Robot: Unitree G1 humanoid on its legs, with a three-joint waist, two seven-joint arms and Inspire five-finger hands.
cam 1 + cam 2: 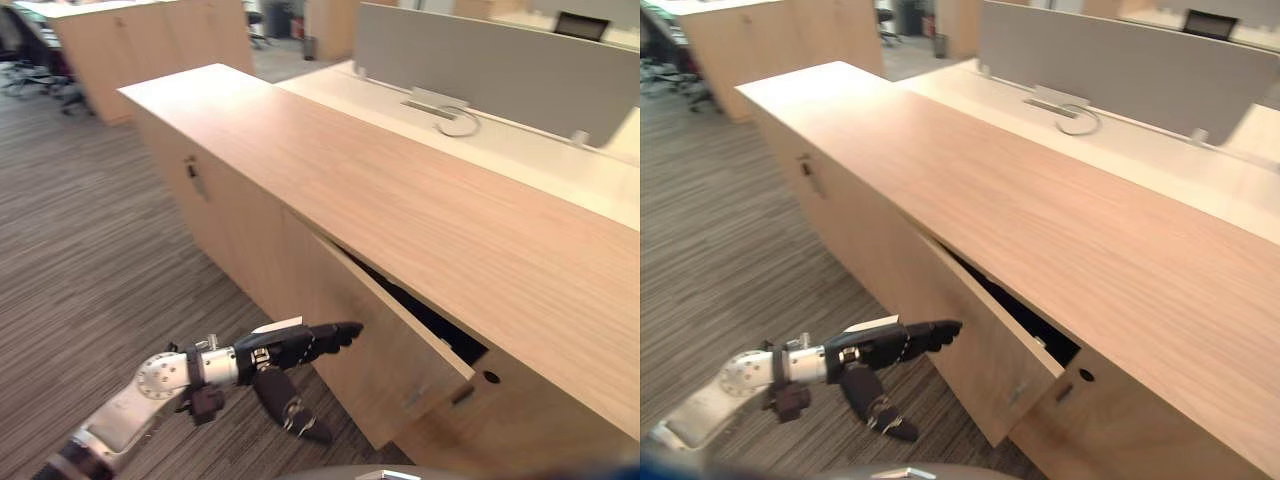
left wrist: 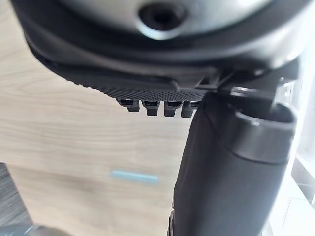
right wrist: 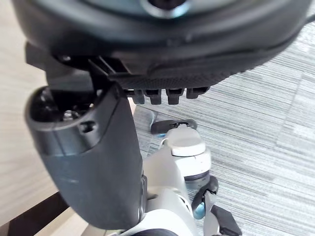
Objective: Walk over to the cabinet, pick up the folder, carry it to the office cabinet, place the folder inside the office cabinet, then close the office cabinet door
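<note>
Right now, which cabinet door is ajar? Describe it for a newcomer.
Take the long wooden cabinet beside the desk. A middle door stands ajar over a dark gap, the left hand at its face; the farther doors sit flush.

Silver-grey arm (image 1: 118, 417), dark robot hand (image 1: 288, 349)

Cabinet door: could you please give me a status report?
Left robot hand open, fingers straight at the cabinet door. Door ajar. Right robot hand idle.

Both head eyes look down from nearby, sharing the long light-wood office cabinet (image 1: 430, 200). Wrist cameras look closely along the dark left hand (image 2: 231, 162) towards wood, the right hand (image 3: 88, 167) towards grey striped carpet (image 3: 266, 147).
</note>
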